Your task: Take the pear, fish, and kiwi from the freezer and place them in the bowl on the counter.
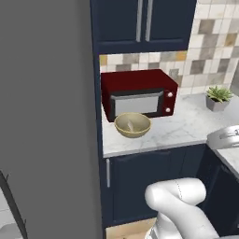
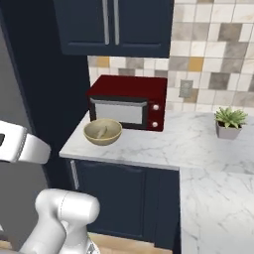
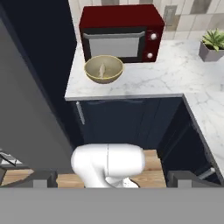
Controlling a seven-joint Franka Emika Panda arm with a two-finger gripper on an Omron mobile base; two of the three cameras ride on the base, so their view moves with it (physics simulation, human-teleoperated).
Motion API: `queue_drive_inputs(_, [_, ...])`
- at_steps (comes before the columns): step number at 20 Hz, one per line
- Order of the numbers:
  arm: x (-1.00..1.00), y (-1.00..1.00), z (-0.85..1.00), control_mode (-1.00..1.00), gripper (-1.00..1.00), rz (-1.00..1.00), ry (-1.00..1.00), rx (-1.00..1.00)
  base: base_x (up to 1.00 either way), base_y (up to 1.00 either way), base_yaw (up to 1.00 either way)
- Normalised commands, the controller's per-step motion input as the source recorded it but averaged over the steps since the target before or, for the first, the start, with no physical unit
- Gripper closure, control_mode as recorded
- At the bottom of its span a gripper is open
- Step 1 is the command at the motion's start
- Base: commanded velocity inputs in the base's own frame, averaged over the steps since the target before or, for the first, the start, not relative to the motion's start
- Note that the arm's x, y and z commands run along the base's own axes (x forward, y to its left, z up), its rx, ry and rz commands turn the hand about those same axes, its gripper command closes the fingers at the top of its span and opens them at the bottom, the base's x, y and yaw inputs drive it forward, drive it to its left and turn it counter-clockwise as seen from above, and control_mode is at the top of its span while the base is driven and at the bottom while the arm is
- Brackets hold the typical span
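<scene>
The tan bowl (image 1: 132, 125) (image 2: 102, 132) (image 3: 103, 69) stands on the white marble counter (image 1: 186, 126) (image 2: 188, 144) (image 3: 175, 74), just in front of a red microwave. Inside the bowl lies a pale elongated thing that looks like the fish (image 3: 102, 70). At the left is the freezer (image 1: 46, 121) (image 3: 26, 118), a tall grey panel whose inside is hidden. The pear and the kiwi are out of view. My gripper (image 3: 112, 180) is held high and back from the counter, looking down on it. Its fingertips (image 3: 43, 178) stand wide apart, open, with nothing between them.
A red microwave (image 1: 138, 94) (image 2: 128, 102) (image 3: 121, 33) sits against the tiled wall behind the bowl. A potted plant (image 1: 218, 98) (image 2: 229, 123) (image 3: 213, 43) stands further right. Navy cabinets (image 1: 149, 182) lie under the counter, which turns a corner at the right.
</scene>
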Motion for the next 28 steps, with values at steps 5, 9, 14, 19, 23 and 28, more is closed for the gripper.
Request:
queue_drive_inputs(5, [0.00, 0.00, 0.00, 1.00, -1.00, 0.00, 0.00, 0.00, -0.03, 1.00, 0.00])
queue_drive_inputs(9, [0.00, 0.00, 0.00, 1.00, -1.00, 0.00, 0.00, 0.00, 0.05, 0.99, 0.00])
queue_drive_inputs(14, [0.00, 0.00, 0.00, 1.00, -1.00, 0.00, 0.00, 0.00, 0.16, 0.82, 0.00])
queue_drive_inputs(19, [0.00, 0.00, 0.00, 1.00, -1.00, 0.00, 0.00, 0.00, 0.27, 0.55, -0.05])
queue_drive_inputs(23, [0.00, 0.00, 0.00, 1.00, -1.00, 0.00, 0.00, 0.00, 0.42, 0.48, -0.08])
queue_drive_inputs(28, [0.00, 0.00, 0.00, 1.00, -1.00, 0.00, 0.00, 0.00, 0.46, 0.45, -0.10])
